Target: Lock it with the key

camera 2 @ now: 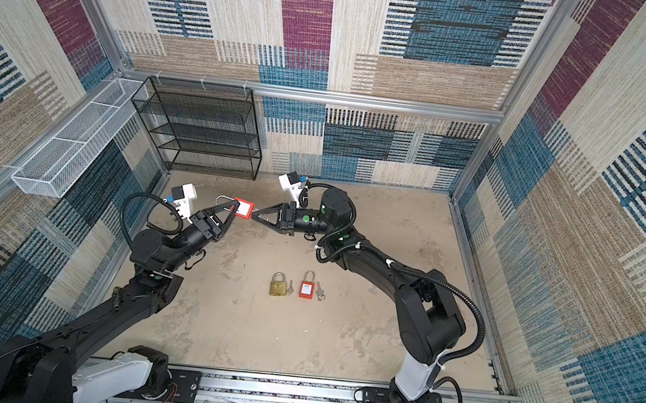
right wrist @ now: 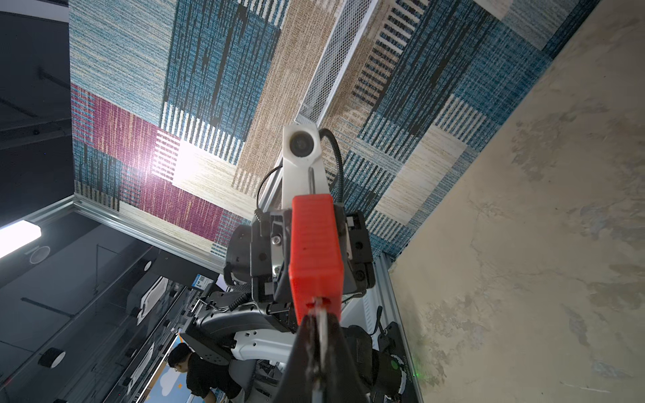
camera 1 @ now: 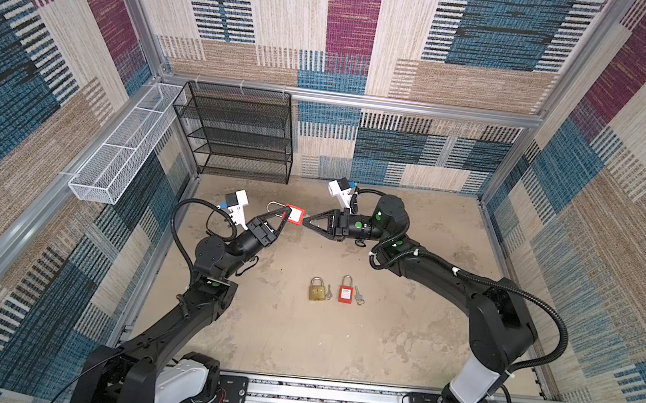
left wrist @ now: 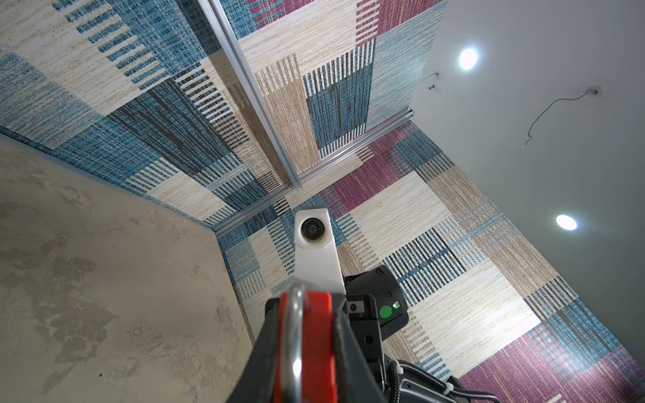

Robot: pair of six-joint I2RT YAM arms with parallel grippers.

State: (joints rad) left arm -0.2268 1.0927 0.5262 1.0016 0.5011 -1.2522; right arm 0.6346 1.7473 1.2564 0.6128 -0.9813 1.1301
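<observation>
In both top views a red padlock (camera 1: pixel 294 214) (camera 2: pixel 243 208) with a white label is held above the table, its silver shackle (camera 1: pixel 275 206) pointing left. My left gripper (camera 1: pixel 285 219) (camera 2: pixel 233 211) is shut on the padlock body. In the left wrist view the red body (left wrist: pixel 314 342) and the shackle (left wrist: pixel 293 335) sit between the black fingers (left wrist: pixel 349 349). My right gripper (camera 1: pixel 304 222) (camera 2: pixel 253 215) meets the padlock's other end. The right wrist view shows it shut on a thin silver key (right wrist: pixel 321 324), whose blade enters the bottom of the red body (right wrist: pixel 314 251).
A brass padlock (camera 1: pixel 316 289) and its key (camera 1: pixel 328 292) lie on the table beside a second red padlock (camera 1: pixel 346 291) with its key (camera 1: pixel 358 297). A black mesh shelf (camera 1: pixel 237 133) stands at the back left. A white mesh basket (camera 1: pixel 123 144) hangs on the left wall.
</observation>
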